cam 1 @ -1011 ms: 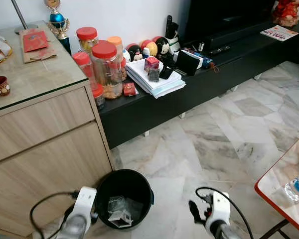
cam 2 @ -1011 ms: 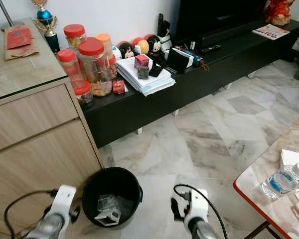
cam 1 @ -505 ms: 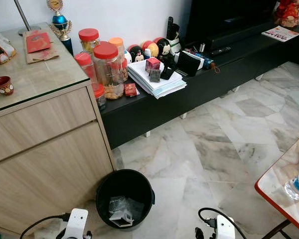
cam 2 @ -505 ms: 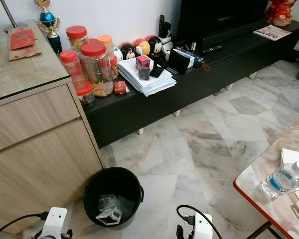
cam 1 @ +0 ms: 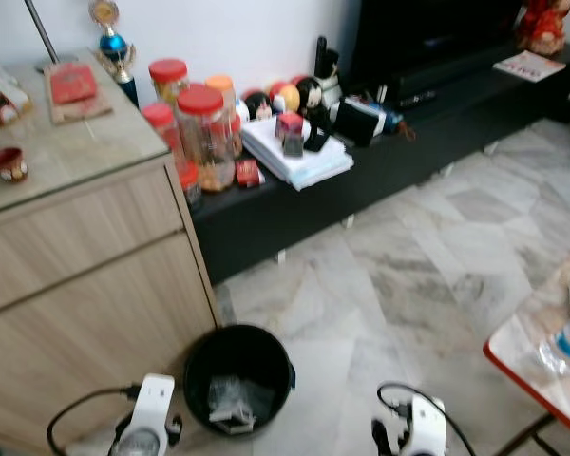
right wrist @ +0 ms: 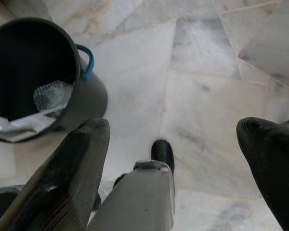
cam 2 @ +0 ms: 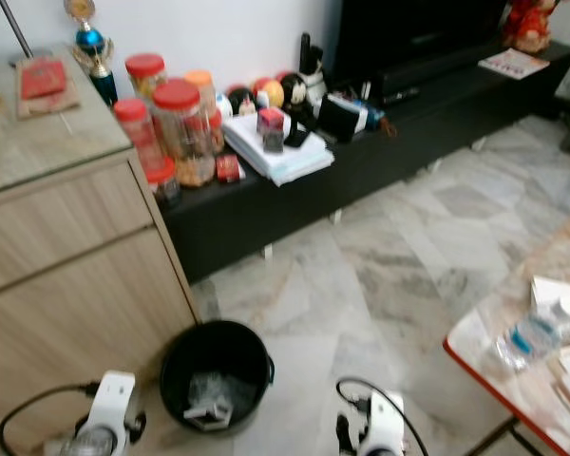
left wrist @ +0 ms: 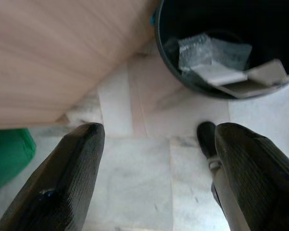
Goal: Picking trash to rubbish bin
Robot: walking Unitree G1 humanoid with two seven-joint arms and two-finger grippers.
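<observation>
Two silver arms hang low at the bottom of the head views, over a pale marble floor (cam 1: 427, 256). At far left stands a light wooden cabinet with a glass-covered top (cam 1: 76, 237), carrying a small red cup (cam 1: 6, 163); a blue-and-gold trophy (cam 1: 112, 47) stands behind the cabinet. The left gripper (left wrist: 154, 173) hangs beside the cabinet's base, its two black fingers spread wide with nothing between them, bare floor showing in the gap.

Just to its right, on the floor against the cabinet, sits a round black plastic rubbish bin with a blue handle (cam 1: 198, 353). Inside lie a crumpled clear plastic wrapper (left wrist: 207, 48) and a flattened grey carton (left wrist: 250, 79).

Behind the bin runs a long, low black TV bench (cam 1: 361, 180), loaded with red-lidded clear plastic jars (cam 1: 204, 133), a stack of white papers (cam 1: 299, 157) and small round figurines (cam 1: 294, 93).

The right gripper (right wrist: 173, 149) hangs to the right of the bin, over open floor, its black fingers likewise held wide apart and empty.

At far right, the corner of a red-edged table (cam 2: 475, 366) holds a clear plastic water bottle with a blue label (cam 2: 530, 334). Both head views are slightly blurred.
</observation>
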